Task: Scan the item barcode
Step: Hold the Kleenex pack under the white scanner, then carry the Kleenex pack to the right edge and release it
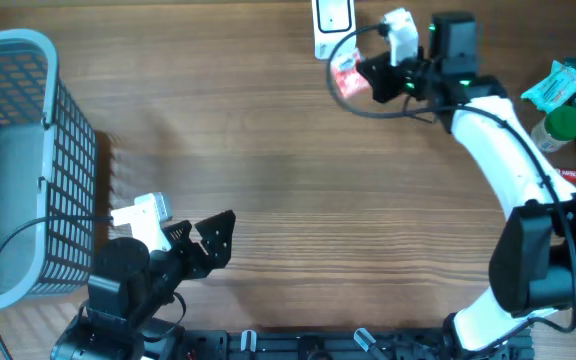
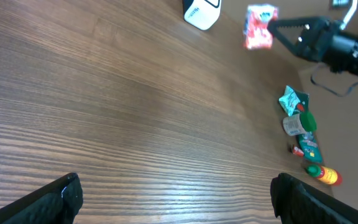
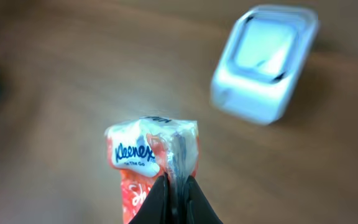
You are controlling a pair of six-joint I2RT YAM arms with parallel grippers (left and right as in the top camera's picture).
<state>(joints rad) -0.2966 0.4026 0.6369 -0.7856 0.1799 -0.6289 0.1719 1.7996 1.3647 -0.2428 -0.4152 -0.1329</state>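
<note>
Kleenex pack (image 3: 151, 158): soft crinkled plastic wrap, orange and white. Your right gripper (image 3: 176, 183) is clenched on its top seam and holds it off the table, near the far edge, just beside the scanner.

Largest down:
- One table (image 1: 298, 170): flat, matte wood grain, with a wide bare middle between the arms.
- One basket (image 1: 68, 180): pale blue plastic grid with straight walls, at the left edge.
- Two arms. Your left gripper (image 2: 176, 183) is spread wide with nothing in it, low at the front by the basket.
- One scanner (image 1: 332, 25): white hard shell, rounded rectangle, at the far edge.
- Small goods bunched at the right edge, four you can count:
  - teal crinkly packet (image 2: 291, 99)
  - green-lidded jar (image 2: 300, 122)
  - flat packet (image 2: 307, 148)
  - yellow bottle (image 2: 325, 176)
</note>
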